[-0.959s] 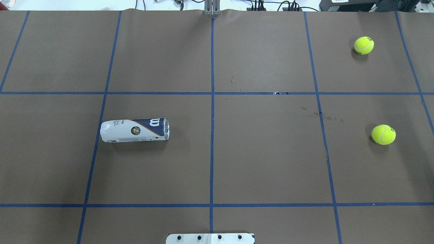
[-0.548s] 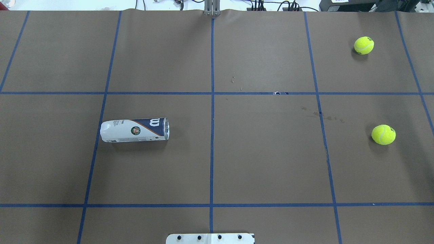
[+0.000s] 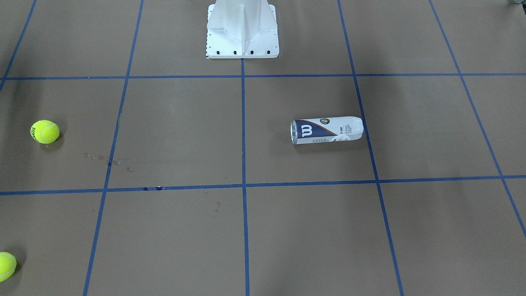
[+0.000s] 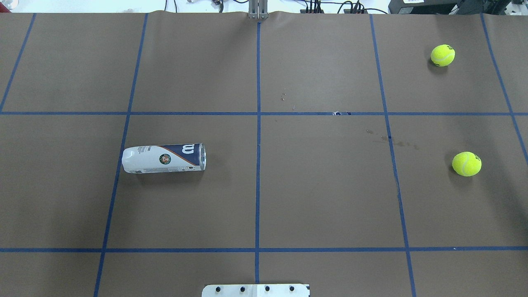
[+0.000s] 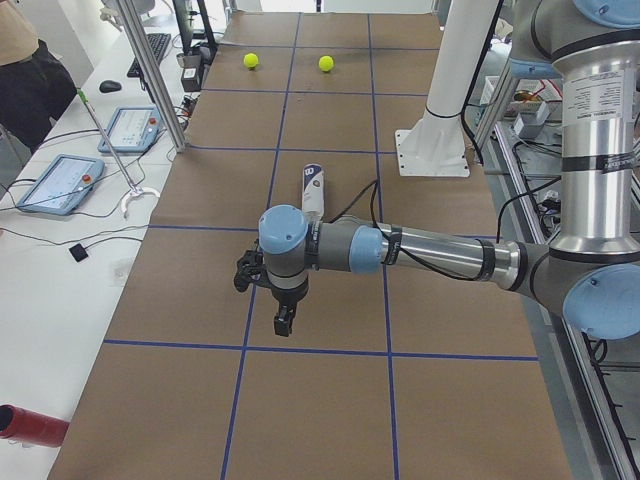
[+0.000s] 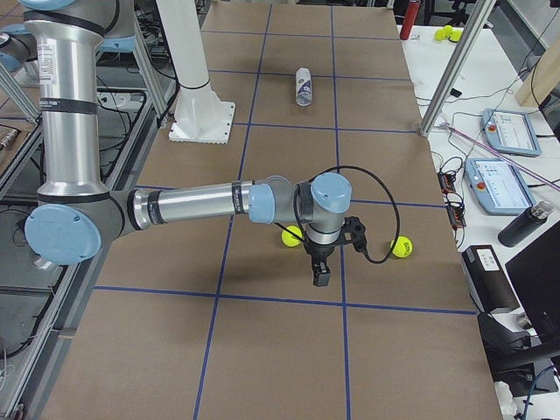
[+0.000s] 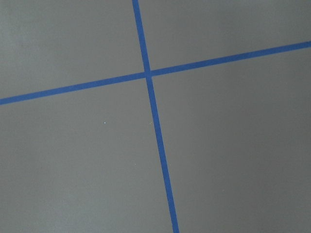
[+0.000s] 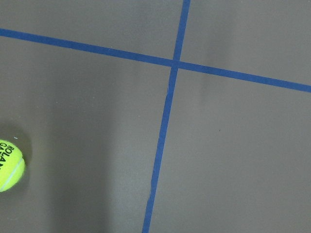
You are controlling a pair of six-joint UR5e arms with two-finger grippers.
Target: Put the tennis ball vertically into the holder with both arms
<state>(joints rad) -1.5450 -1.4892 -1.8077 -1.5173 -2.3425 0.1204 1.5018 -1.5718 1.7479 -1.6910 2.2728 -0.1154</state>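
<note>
Our left gripper [image 5: 284, 322] hangs fingers-down over the table [image 4: 321, 185] on our left side. It shows only in a side view, so we cannot tell how far its jaws stand apart; nothing seems to be in it. Its wrist camera sees only crossing blue tape lines [image 7: 148, 74]. Our right gripper [image 6: 321, 276] hangs the same way over the right end, its jaws wide open.

The holder [image 4: 163, 158] lies on its side in the left half of the table, beyond the left gripper. Its open mouth faces the centre line and its closed end lies at a tape line. The nearer ball [image 4: 466, 163] and the farther ball [image 4: 442, 55] rest on the right side, well apart from the holder. One ball shows at the edge of the right wrist view.

We judge the task not yet begun; the step in hand is the approach. We should bring the left gripper straight down across the holder's middle, square to its length, and close gently, since thin clear plastic will likely flex. For the ball, we should descend vertically over its centre so a finger does not nudge it rolling. The holder must be upright and held steady before the ball comes over its mouth.
</note>
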